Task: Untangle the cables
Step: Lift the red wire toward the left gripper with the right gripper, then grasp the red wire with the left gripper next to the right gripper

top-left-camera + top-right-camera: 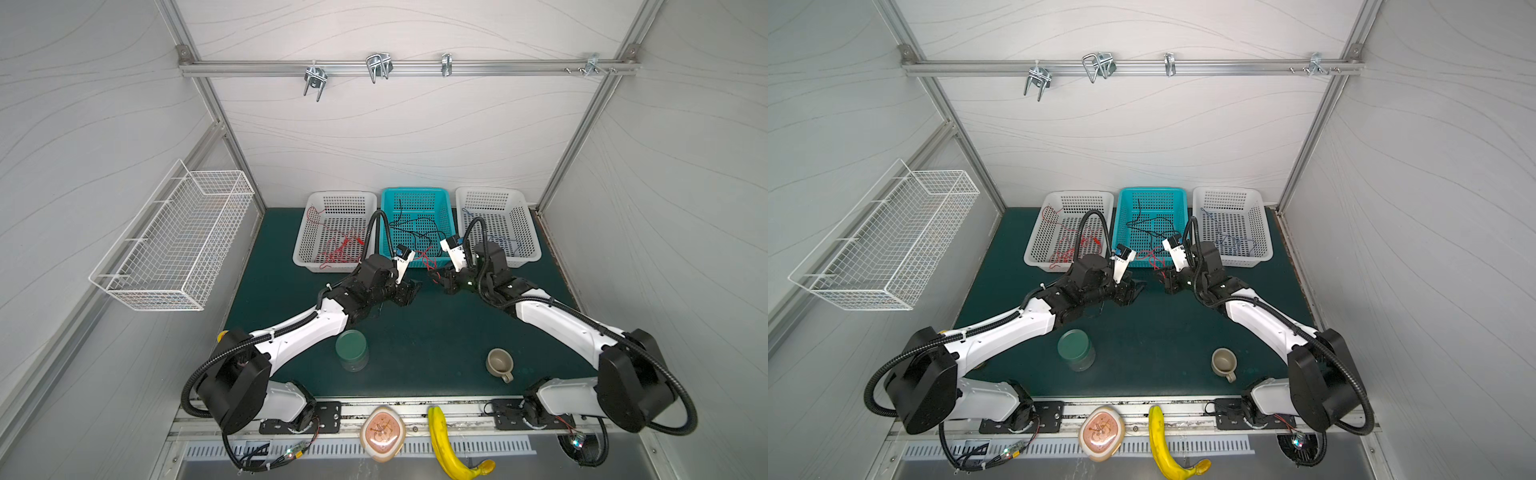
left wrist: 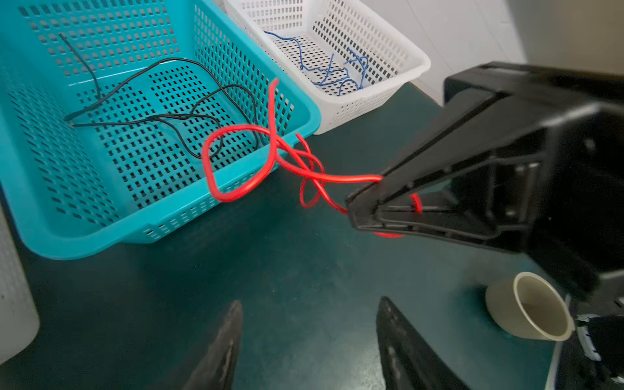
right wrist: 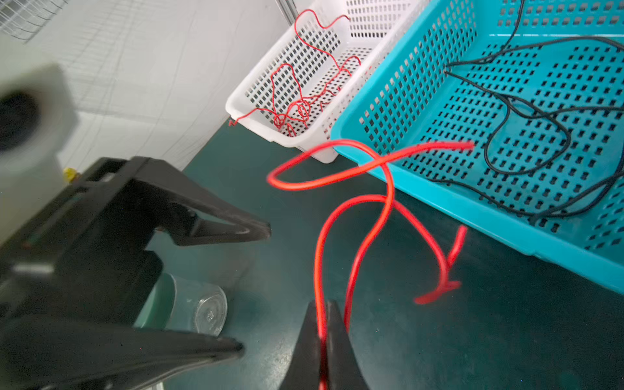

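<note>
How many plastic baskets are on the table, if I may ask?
3, side by side at the far edge: left white basket, teal basket in the middle, right white basket. None looks hidden.

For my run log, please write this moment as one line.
right gripper: shut on red cable | left gripper: open, empty | red cable: looped near teal basket

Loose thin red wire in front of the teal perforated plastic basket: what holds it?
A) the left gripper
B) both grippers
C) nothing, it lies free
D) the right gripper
D: the right gripper is shut on the thin red wire, while the left gripper stands open and empty.
</note>
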You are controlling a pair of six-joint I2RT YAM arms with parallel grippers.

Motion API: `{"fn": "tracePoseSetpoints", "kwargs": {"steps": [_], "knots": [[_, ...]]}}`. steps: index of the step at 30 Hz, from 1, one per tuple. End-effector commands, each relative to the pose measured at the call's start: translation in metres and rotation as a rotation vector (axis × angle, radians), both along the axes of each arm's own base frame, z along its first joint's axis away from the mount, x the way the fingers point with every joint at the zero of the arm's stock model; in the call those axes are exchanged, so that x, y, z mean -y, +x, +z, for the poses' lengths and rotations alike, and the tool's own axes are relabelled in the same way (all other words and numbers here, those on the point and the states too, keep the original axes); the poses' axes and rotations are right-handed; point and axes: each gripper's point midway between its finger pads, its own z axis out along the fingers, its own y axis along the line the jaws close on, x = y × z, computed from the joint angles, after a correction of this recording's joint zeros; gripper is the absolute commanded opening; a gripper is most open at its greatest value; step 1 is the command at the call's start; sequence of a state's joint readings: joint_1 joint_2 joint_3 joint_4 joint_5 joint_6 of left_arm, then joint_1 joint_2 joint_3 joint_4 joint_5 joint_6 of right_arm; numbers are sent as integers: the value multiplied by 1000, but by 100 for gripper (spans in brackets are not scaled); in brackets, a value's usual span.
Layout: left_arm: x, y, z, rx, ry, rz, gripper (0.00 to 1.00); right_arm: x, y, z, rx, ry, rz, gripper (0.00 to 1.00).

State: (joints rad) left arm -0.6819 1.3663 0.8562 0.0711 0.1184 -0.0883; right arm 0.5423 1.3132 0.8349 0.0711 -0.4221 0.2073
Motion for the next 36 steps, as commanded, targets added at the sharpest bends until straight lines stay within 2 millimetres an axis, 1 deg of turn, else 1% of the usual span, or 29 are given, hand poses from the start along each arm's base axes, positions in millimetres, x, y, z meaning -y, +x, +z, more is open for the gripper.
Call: {"fn": "tracePoseSetpoints", "kwargs": {"steps": [1, 6, 11, 15, 18, 20, 23, 24, 28, 36], "knots": [[1, 16, 27, 121, -15, 33, 65, -2, -12, 19, 57, 21, 49, 0], [-2, 16, 37, 144, -29, 44, 65, -1, -19, 22, 68, 23, 65, 0], [-17, 23, 46, 218, -7, 120, 65, -7, -27, 26, 74, 33, 105, 0], [-27, 24, 54, 303, 2, 148, 67, -12, -31, 29, 82, 27, 132, 0], [-32, 22, 59, 337, 13, 157, 69, -13, -31, 29, 84, 18, 132, 0], [-34, 21, 63, 362, 17, 156, 74, -14, -31, 28, 82, 18, 137, 0], [-39, 20, 66, 406, 33, 164, 91, -17, -32, 30, 86, 19, 147, 0], [-40, 20, 68, 424, 41, 161, 91, -18, -33, 30, 85, 18, 152, 0], [-39, 16, 71, 499, 74, 121, 92, -21, -35, 32, 88, 19, 169, 0], [-30, 5, 77, 687, 95, 18, 89, -25, -39, 34, 88, 16, 193, 0]]}}
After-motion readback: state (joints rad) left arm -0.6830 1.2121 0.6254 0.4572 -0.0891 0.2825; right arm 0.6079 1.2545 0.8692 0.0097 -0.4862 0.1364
